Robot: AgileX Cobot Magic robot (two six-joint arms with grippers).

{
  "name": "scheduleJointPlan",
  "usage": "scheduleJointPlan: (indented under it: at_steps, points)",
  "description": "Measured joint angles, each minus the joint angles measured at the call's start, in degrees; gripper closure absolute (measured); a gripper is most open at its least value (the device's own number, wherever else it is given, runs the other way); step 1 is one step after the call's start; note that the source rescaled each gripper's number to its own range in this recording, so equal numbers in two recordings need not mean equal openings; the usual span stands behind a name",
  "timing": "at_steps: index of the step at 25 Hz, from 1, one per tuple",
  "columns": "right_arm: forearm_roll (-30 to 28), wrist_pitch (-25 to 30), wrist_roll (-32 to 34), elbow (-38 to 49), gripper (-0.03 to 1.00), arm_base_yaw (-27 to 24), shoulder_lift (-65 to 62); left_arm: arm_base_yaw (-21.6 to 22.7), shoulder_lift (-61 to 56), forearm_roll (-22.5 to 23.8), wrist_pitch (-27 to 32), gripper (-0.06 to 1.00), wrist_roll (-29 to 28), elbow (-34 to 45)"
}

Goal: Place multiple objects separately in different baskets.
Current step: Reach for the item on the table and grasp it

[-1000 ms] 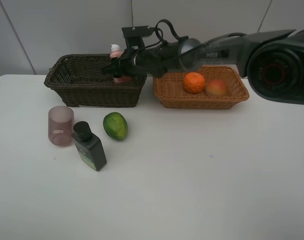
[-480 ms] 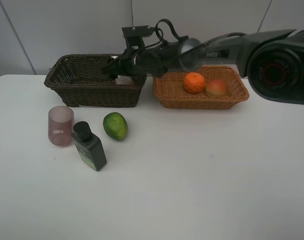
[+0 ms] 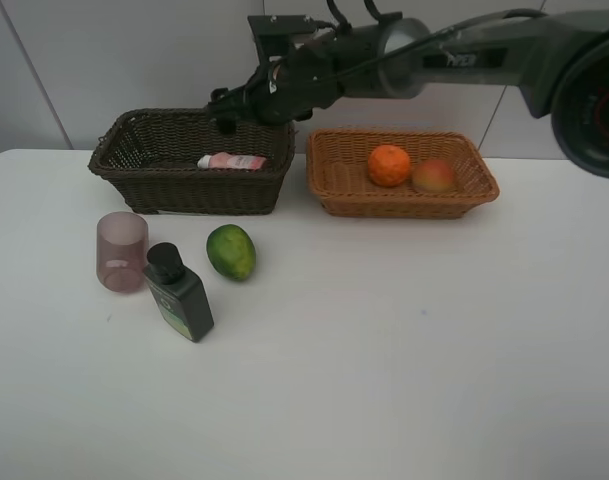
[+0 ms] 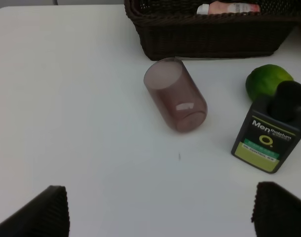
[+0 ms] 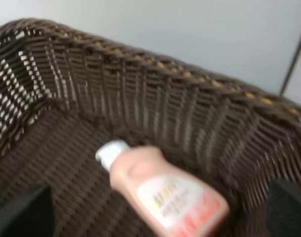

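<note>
A white table (image 3: 384,350) before a pale wall (image 3: 134,60) is shown. The pink bottle (image 3: 232,161) is seen lying on its side on the floor of the dark brown basket (image 3: 134,172). A second ago it was held upright over that basket by the right gripper (image 3: 227,108). It has since been released: the right jaws are now spread wide with nothing between them, and the arm has been raised above the basket's rear rim. This sorting step can be judged complete.

The orange (image 3: 389,165) and the red-yellow fruit (image 3: 434,176) are found in the tan basket (image 3: 479,190). Left on the table, in front of the dark basket, are the mauve cup (image 3: 121,251), the dark green bottle (image 3: 179,293) and the green fruit (image 3: 231,251). The left gripper (image 4: 160,212) is held spread and empty above the table, near the cup.
</note>
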Motion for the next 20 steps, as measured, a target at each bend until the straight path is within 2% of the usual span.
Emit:
scheduleJointPlan:
  at_steps: [3,8,12,15,20]
  points:
    - [2.8,9.0,-2.4,0.0,0.1,0.1,-2.2,0.0,0.0,0.0,0.0,0.02,0.0,0.0]
    - [11.7,25.4,-10.8,0.0,0.09,-1.1,-6.5,0.0,0.0,0.0,0.0,0.02,0.0,0.0]
    - [16.2,35.9,-12.2,1.9,0.09,-3.7,-9.8,0.0,0.0,0.0,0.0,0.02,0.0,0.0]
    - [16.8,40.1,-12.1,6.5,0.09,-6.1,-12.9,0.0,0.0,0.0,0.0,0.02,0.0,0.0]
    - [14.9,39.7,-11.7,18.4,0.09,-12.1,-21.2,0.0,0.0,0.0,0.0,0.02,0.0,0.0]
